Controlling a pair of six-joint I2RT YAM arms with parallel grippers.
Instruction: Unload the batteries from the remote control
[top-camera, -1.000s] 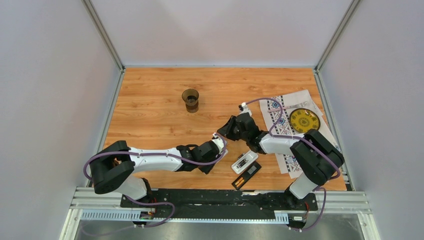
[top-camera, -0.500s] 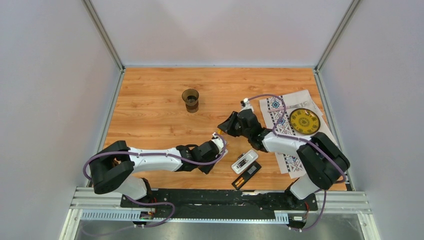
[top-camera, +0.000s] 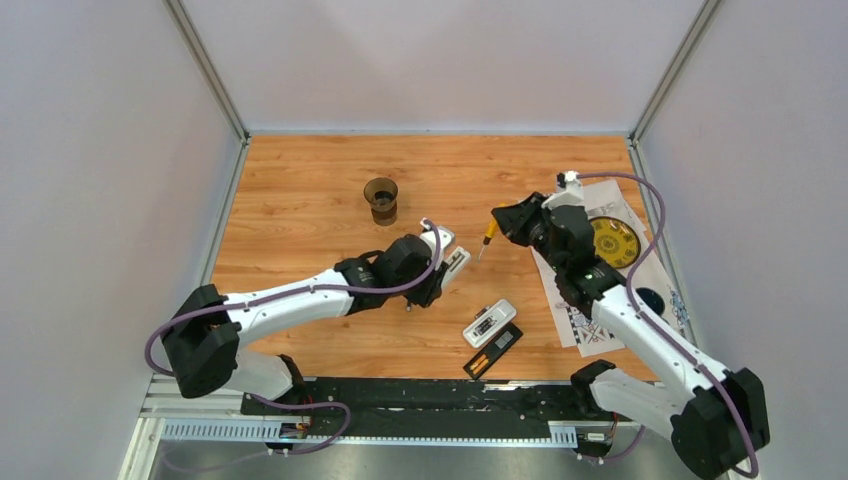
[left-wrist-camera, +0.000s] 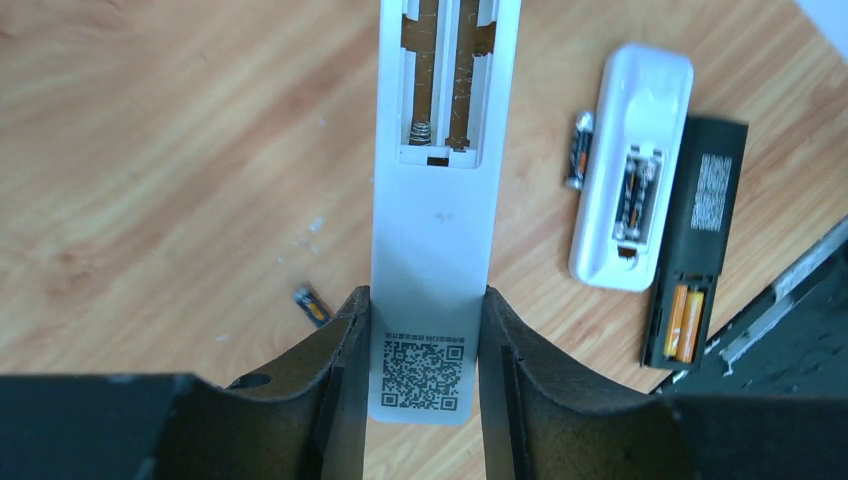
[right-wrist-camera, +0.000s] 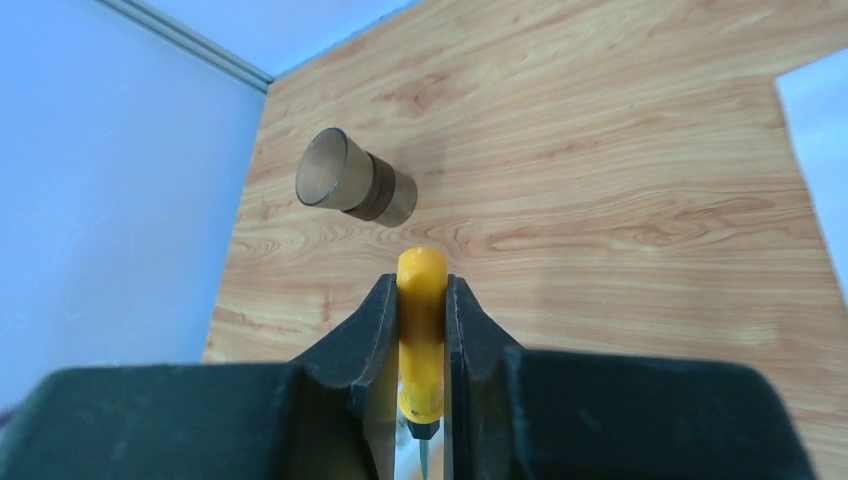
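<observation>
The left claw (left-wrist-camera: 425, 300) is being kept closed on the long white remote (left-wrist-camera: 430, 230), which is being gripped by its two long edges at the end bearing the square code label. The remote's open back is being shown to the wrist camera, and its battery bay (left-wrist-camera: 440, 80), ahead of the claw, is being shown with bare springs and no cells inside.

One small battery (left-wrist-camera: 312, 303), dark with an orange part, is being left lying on the wooden surface (left-wrist-camera: 150, 150) just off the claw's left finger. Ahead of the claw and to its right, a loose dark battery (left-wrist-camera: 578, 150) is being left lying just beside the short white remote (left-wrist-camera: 632, 170). Two dark cells (left-wrist-camera: 635, 190) are being carried in that remote's open bay. Touching it on the far side from the claw, a black remote (left-wrist-camera: 697, 240) is being shown with two orange cells (left-wrist-camera: 683, 322) seated in it.

The right claw (right-wrist-camera: 420, 290) is being kept shut on the yellow handle of a screwdriver (right-wrist-camera: 421, 330), with the handle's rounded end being pushed out past the fingertips. Beyond this claw and to its left, a brown cup (right-wrist-camera: 355, 183) is being seen standing on the surface.
</observation>
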